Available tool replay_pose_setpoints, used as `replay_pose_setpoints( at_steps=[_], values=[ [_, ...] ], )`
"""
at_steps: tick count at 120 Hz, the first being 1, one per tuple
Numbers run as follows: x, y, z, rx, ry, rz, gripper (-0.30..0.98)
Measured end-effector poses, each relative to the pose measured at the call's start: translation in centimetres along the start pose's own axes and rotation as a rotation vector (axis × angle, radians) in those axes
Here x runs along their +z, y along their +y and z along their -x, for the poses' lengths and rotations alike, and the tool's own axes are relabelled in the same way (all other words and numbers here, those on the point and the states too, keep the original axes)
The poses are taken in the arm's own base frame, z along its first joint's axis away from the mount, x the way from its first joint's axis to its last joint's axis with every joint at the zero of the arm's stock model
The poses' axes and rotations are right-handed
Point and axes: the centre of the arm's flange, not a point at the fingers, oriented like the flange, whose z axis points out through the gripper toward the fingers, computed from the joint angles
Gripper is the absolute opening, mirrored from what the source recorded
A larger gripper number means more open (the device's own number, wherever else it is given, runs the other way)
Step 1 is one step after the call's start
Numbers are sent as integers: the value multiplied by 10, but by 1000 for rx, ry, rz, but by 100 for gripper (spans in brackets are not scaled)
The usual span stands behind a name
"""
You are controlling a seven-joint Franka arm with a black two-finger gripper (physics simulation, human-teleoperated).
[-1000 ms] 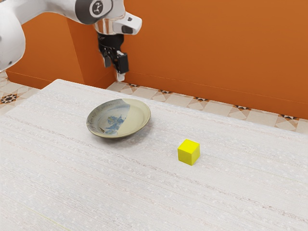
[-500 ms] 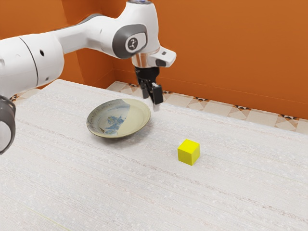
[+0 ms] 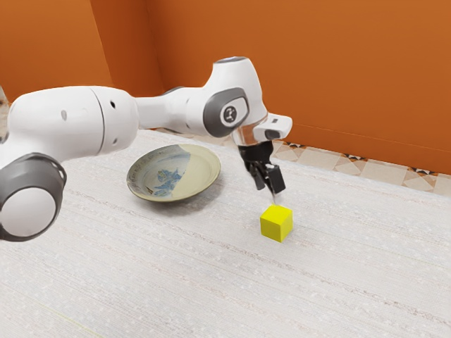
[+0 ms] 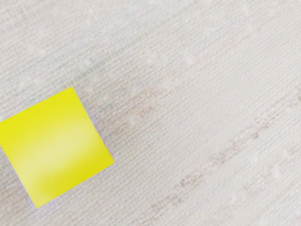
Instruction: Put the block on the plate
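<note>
Block (image 3: 277,223): yellow, small cube, resting on the pale surface (image 3: 338,274) a little right of centre in the exterior frame, below mid-height. Upright on one face.

Plate (image 3: 194,176): left of centre in the exterior frame, shallow, part cream, part blue-patterned. Block and plate stand apart, bare surface between them.

Gripper (image 3: 269,191): just above the block in the exterior frame, pointing down. Its two fingers stand apart, nothing caught between them; released, by my reading. Wrist view has the block's top face large and off-centre, so hand near the block but apparently not squarely over it. Whether a fingertip brushes the cube, cannot tell.

Progress: early. Judged to be the approach, close to its end. Done: the arm (image 3: 63,127) is stretched out past the plate, hand brought near the cube. Left: line up over it, lower, close on two opposite faces, lift, carry towards the exterior frame's left, set down within the rim, let go. Grasp and placing both outstanding.

Likely next: small sideways correction and perhaps a turn of the wrist to match the cube's faces before going down. Risk: descending off-centre could knock a corner and push the cube away.
</note>
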Motion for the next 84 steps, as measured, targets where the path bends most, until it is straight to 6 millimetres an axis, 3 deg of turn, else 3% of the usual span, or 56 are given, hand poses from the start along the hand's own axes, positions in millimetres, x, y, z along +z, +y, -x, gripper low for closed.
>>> replay_pose_setpoints(
  at_steps=[20, 37, 56, 68, 84],
  values=[
    [37, 1, -8, -39, 21, 42, 69],
    [62, -22, -4, -100, 8, 33, 69],
    [80, -37, -7, -145, 19, 26, 69],
    [81, -43, -14, -167, 45, 18, 69],
    [100, -57, -12, -212, 39, 15, 69]
  ],
)
